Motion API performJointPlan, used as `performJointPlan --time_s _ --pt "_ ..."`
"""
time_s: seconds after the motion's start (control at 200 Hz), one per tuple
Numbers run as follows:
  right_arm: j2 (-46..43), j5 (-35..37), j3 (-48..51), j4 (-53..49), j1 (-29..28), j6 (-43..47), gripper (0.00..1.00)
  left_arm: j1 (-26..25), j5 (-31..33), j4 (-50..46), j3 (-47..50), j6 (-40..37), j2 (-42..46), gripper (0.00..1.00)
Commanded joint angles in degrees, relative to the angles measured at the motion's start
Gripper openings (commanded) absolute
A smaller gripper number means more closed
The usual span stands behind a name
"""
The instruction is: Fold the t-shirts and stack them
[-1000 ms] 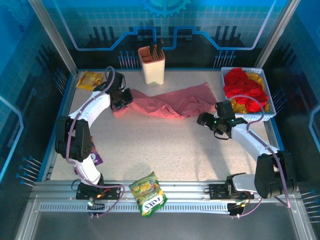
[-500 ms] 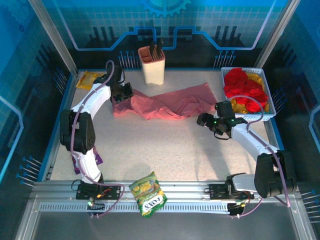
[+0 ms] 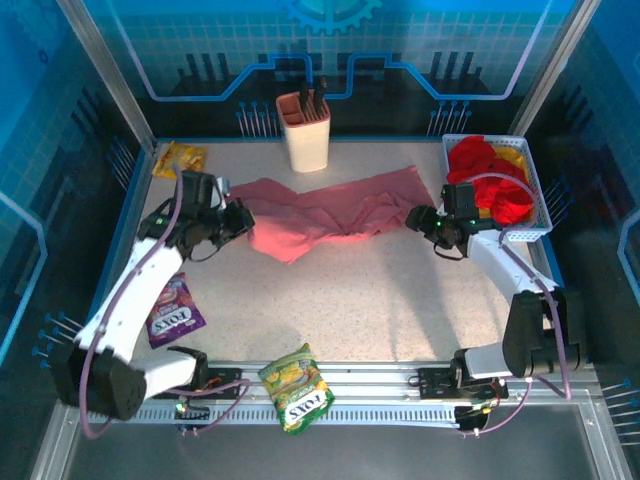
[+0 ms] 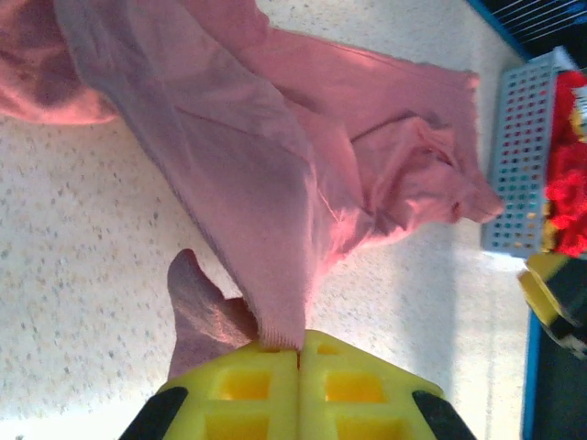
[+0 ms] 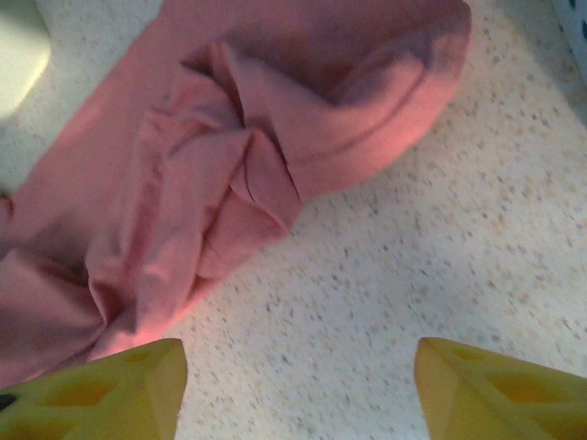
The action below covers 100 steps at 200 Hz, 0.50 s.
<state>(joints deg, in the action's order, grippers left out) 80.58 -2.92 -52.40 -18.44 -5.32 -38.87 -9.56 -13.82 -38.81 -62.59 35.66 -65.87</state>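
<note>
On speckled table (image 3: 350, 290): rumpled pink tee (image 3: 330, 212) | L tool (image 4: 298, 356) pinching its edge; R tool (image 5: 298, 367) agape

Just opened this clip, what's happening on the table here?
The left tool is shut on an edge of the pink t-shirt, which lies rumpled and unfolded across the far half of the table. The right tool is open, hovering over bare table just beside the shirt's other end, gripping nothing. The red and yellow t-shirts sit bunched in the basket at the right. Nothing is folded or stacked yet.
</note>
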Motion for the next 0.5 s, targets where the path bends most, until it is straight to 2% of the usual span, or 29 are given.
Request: performJointPlan --time_s 0.0,0.125,0.22,0.495 --pt "3.86 -4.27 -0.86 3.13 0.81 -2.75 0.59 -0.02 -2.58 -3.79 4.63 5.57 6.99 0.00" --pt "9.63 -9.13 -0.72 7.88 0.69 -5.74 0.44 -0.02 -3.18 -4.52 9.14 8.65 12.51 0.00" --pt "13.40 -11.78 0.20 12.17 0.68 -8.19 0.36 -0.04 -2.25 -4.70 11.27 8.86 14.17 0.00" --pt "18.97 -10.26 0.77 20.03 -0.02 -9.09 0.38 -0.02 -3.15 -3.12 10.78 8.48 12.09 0.00"
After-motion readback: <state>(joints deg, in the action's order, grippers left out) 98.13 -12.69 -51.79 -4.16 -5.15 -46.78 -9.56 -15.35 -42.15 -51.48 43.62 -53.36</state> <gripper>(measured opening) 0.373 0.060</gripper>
